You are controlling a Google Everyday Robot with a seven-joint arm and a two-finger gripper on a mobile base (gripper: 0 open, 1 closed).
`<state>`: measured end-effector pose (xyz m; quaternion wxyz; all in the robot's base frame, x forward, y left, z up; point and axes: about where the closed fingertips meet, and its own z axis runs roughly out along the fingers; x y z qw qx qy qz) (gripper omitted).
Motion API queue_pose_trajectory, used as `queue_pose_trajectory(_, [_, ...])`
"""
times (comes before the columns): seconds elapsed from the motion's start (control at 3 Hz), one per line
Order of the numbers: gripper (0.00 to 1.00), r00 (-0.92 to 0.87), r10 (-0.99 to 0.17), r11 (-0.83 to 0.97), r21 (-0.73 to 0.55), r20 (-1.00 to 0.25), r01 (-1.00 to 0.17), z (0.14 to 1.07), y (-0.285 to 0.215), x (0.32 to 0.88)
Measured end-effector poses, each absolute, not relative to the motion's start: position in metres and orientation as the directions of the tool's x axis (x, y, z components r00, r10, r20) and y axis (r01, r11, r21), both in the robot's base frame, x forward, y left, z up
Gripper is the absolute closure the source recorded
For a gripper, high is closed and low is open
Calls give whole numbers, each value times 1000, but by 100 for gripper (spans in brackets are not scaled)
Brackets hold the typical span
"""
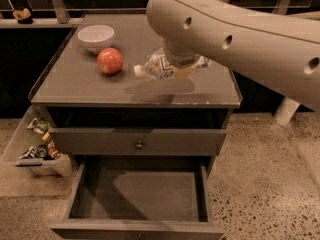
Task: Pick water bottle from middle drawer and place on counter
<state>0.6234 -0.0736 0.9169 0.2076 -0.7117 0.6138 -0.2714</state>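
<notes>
gripper [178, 70] is over the counter [85, 90], right of centre, tucked under the wrist of the big cream arm [250, 31] that comes in from the upper right. It's clamped on the water bottle [153, 67].

- bottle lies sideways in the grip, white cap pointing left, body running right under the wrist
- its shadow sits on the counter just in front, so it's off the surface, not resting
- clear plastic bit sticks out right of the wrist; can't tell whether that's the same bottle

Rest of the counter top:
- red apple [110, 60] left of the cap, near but not touching
- white bowl [96, 37] behind the apple, towards the back left corner

Below:
- closed drawer front with round knob [139, 144] under the counter edge
- middle drawer [150, 196] pulled out under that, dark bare floor showing

Clear bin [37, 156] of small clutter on the speckled floor [265, 184], left of the cabinet.
</notes>
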Motion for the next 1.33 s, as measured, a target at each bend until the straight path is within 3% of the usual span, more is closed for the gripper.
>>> queue_pose_trajectory(0.67, [100, 64, -990, -129, -621, 127, -773, 912, -90, 632])
queue_pose_trajectory(1.0, [82, 63, -990, -128, -621, 126, -774, 912, -91, 633])
queue_pose_trajectory(1.33, [51, 63, -990, -128, -621, 126, -774, 912, -91, 632])
